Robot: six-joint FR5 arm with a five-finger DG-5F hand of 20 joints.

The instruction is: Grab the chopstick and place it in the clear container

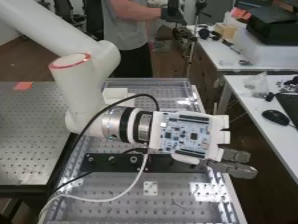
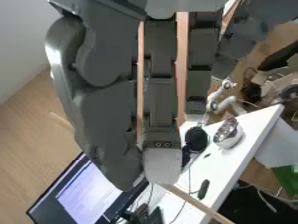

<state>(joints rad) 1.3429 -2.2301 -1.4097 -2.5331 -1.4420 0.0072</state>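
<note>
The hand [image 1: 193,135] is held level above the perforated bench in the high view, its dark fingers pointing right, past the bench's edge. In the wrist view the hand [image 2: 161,95] has its long fingers and thumb brought together at the tips. A thin pale wooden chopstick [image 2: 199,204] is pinched there, sticking out on both sides at a slant, its middle hidden behind the thumb and a fingertip.
The perforated bench top [image 1: 193,200] carries a black bar [image 1: 110,162] with cables below the arm. To the right stands a white desk [image 1: 256,107] with a mouse [image 1: 275,117] and a crumpled clear bag [image 1: 256,83]. A person stands behind the bench.
</note>
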